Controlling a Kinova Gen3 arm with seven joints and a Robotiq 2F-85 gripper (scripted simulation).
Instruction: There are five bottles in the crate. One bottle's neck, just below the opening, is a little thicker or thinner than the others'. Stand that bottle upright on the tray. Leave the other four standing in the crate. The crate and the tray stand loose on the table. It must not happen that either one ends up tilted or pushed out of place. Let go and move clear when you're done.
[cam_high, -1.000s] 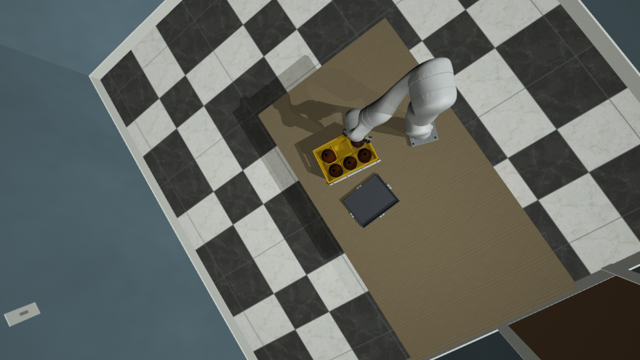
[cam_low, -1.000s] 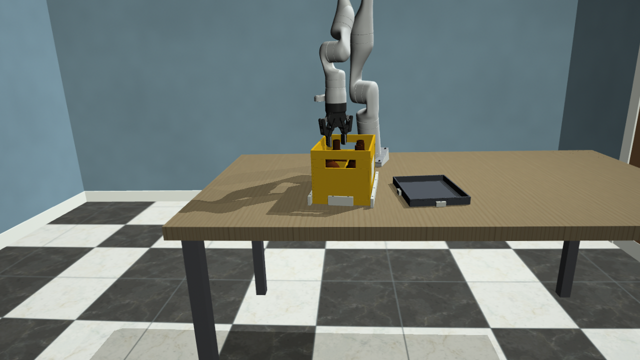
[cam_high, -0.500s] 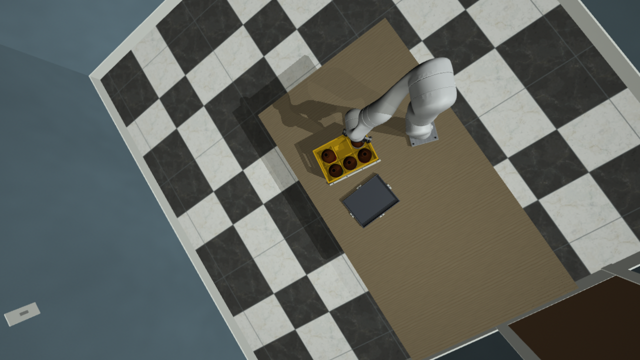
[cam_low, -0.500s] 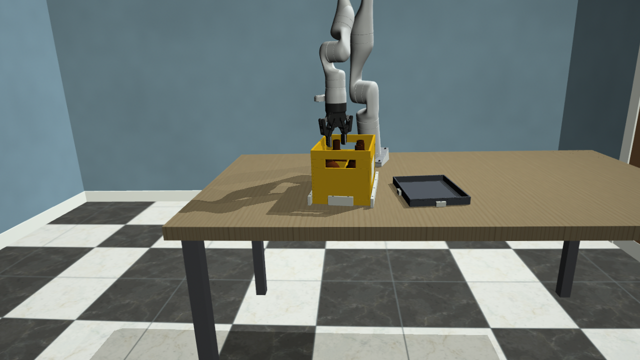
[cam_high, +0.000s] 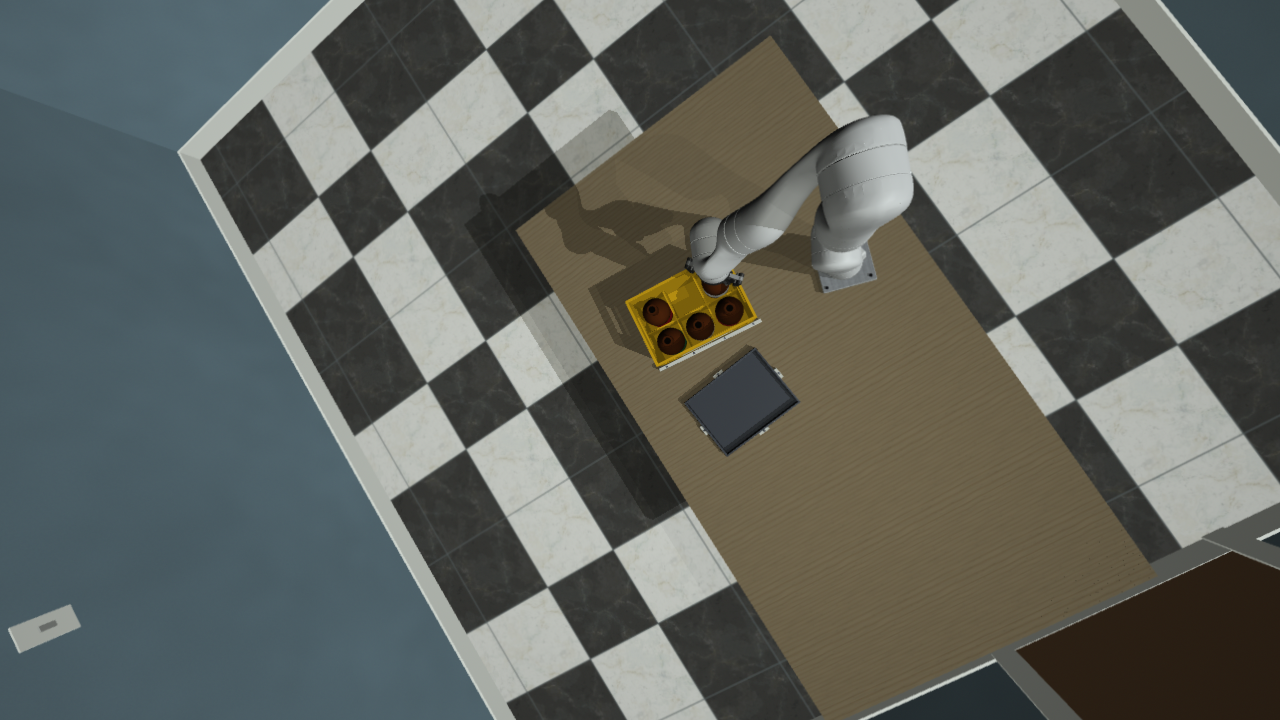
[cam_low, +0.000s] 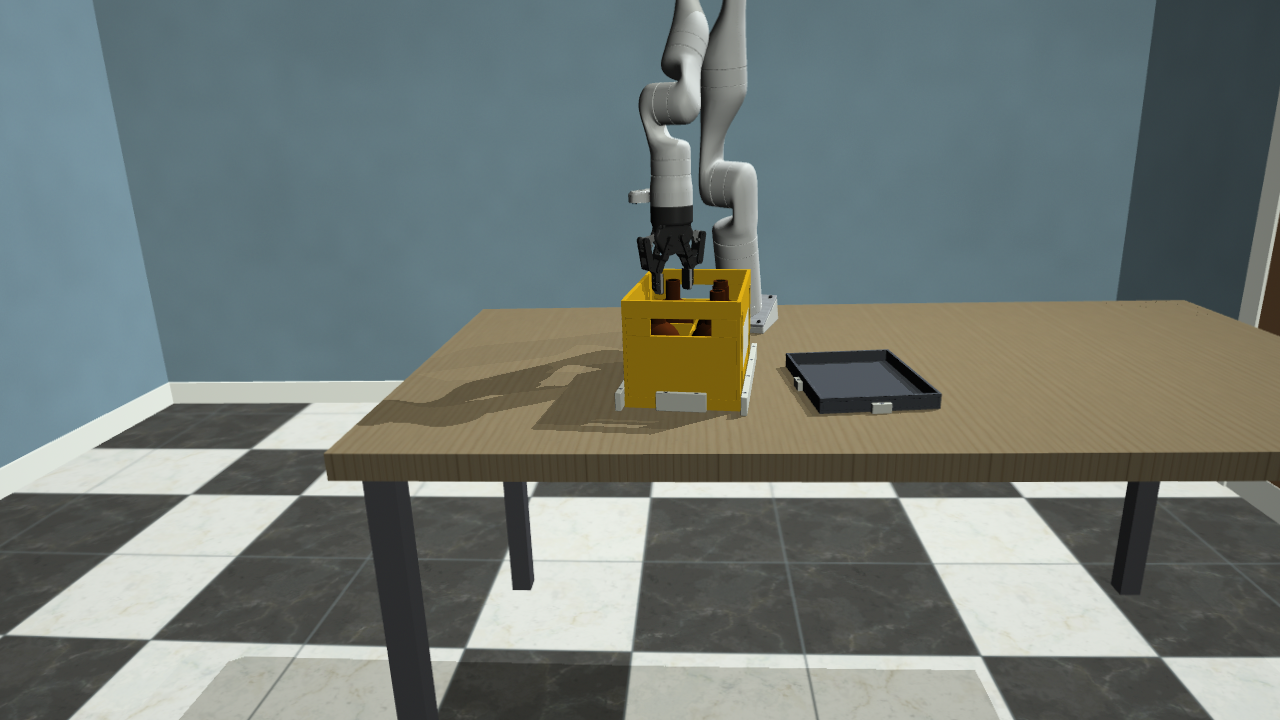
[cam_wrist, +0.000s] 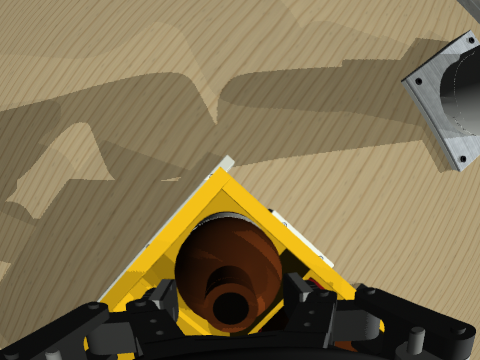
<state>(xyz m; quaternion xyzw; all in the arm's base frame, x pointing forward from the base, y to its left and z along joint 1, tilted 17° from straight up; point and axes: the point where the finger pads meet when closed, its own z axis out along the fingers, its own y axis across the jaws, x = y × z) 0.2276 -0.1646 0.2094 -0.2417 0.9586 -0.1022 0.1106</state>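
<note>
Wrist view, bottom of frame: black two-finger gripper (cam_wrist: 230, 306) partly open, holding nothing, pads (cam_wrist: 164, 298) either side of the glossy brown round-shouldered bottle (cam_wrist: 228, 267), not touching. That bottle stands in a corner cell of the yellow plastic crate (cam_wrist: 175, 226), close to its walls. Past it, bare wood-grain table (cam_wrist: 200, 27). Exterior view: shallow dark rectangular tray (cam_low: 913, 385) right of the crate, apart from it.
</note>
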